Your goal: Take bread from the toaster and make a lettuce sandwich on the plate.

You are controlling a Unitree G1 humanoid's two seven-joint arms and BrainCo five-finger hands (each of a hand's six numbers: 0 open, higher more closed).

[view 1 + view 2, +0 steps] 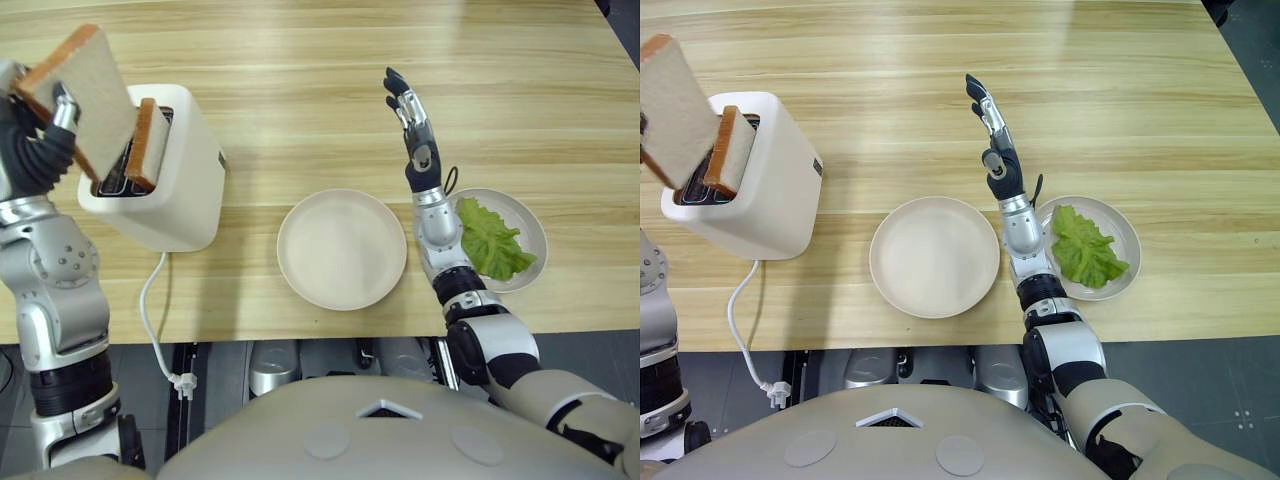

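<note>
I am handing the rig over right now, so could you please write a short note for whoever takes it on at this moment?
The left robot hand is shut on a bread slice, held above the toaster.
The right robot hand is open, holding nothing, raised between the plate and the small dish.
The second slice stands in the toaster; plate bare; lettuce in the small dish.
Done: one slice lifted out.
Left: lay it on the plate, add lettuce, fetch the second slice, top the sandwich.

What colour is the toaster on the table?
The toaster is white; the right eye view shows it best.
</note>
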